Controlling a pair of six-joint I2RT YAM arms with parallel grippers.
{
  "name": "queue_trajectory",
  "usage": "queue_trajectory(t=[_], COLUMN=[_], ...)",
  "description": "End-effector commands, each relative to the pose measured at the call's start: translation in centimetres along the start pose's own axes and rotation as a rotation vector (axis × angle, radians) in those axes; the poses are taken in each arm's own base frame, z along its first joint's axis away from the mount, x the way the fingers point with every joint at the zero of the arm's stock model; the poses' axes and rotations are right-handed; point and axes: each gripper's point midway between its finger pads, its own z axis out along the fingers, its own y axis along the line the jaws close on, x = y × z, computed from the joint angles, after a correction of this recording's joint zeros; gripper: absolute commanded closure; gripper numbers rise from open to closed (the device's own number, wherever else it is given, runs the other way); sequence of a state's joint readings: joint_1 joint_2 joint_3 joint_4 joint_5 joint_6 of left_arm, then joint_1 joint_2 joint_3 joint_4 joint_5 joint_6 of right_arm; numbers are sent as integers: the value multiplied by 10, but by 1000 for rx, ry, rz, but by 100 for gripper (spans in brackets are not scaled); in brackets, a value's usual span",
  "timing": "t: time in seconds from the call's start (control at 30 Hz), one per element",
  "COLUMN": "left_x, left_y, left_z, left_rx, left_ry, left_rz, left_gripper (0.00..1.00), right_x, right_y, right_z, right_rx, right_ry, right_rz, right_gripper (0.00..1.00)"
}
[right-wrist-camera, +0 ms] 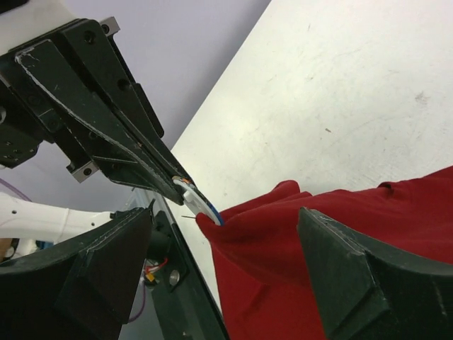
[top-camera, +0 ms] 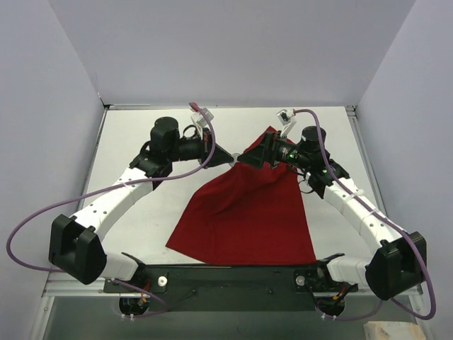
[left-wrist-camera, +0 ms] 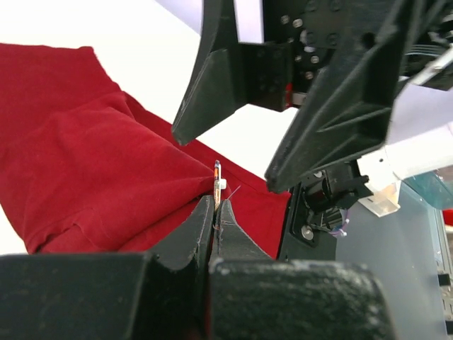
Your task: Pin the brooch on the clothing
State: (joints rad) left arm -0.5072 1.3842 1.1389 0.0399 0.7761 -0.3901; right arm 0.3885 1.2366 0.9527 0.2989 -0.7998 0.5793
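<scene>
Judging from how things lie, we are in the pinning step itself. The left jaws are closed on the brooch [left-wrist-camera: 217, 177], which stands edge-on between their tips, well above the tabletop [top-camera: 233, 124]. The clothing [left-wrist-camera: 92, 156], a dark red shirt, is drawn up into a peak that touches the brooch, while its lower part lies on the tabletop. A thin pin [right-wrist-camera: 187, 217] shows just beside the brooch in the right wrist view, but we cannot tell whether it passes through the cloth or is fastened. The right jaws stand wide open and hold nothing. They face the left ones, with the raised peak between them. We think the next move calls for the right jaws to close gently on the fold just beside the brooch, so that the cloth is tight while the pin is pushed through and locked.
</scene>
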Motion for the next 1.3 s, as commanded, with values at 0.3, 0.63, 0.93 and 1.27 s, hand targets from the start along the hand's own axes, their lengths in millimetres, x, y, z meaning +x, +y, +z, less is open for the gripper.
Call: queue_trajectory(t=[0.3, 0.63, 0.93, 1.27], left_x=[-23, -24, -23, -17], left_y=[-29, -28, -24, -22], left_z=[-10, -6, -6, -3], left_rx=[157, 176, 167, 193], left_ry=[-68, -67, -66, -31], left_rz=[48, 28, 19, 3], left_gripper=[100, 100, 100, 100], right_x=[-11, 8, 12, 9], right_y=[62, 65, 69, 75], right_z=[-10, -11, -14, -18], right_rx=[-295, -328, -350, -363], right_ry=[-51, 15, 34, 28], right_rz=[-51, -38, -40, -52], right_gripper=[29, 38, 59, 60])
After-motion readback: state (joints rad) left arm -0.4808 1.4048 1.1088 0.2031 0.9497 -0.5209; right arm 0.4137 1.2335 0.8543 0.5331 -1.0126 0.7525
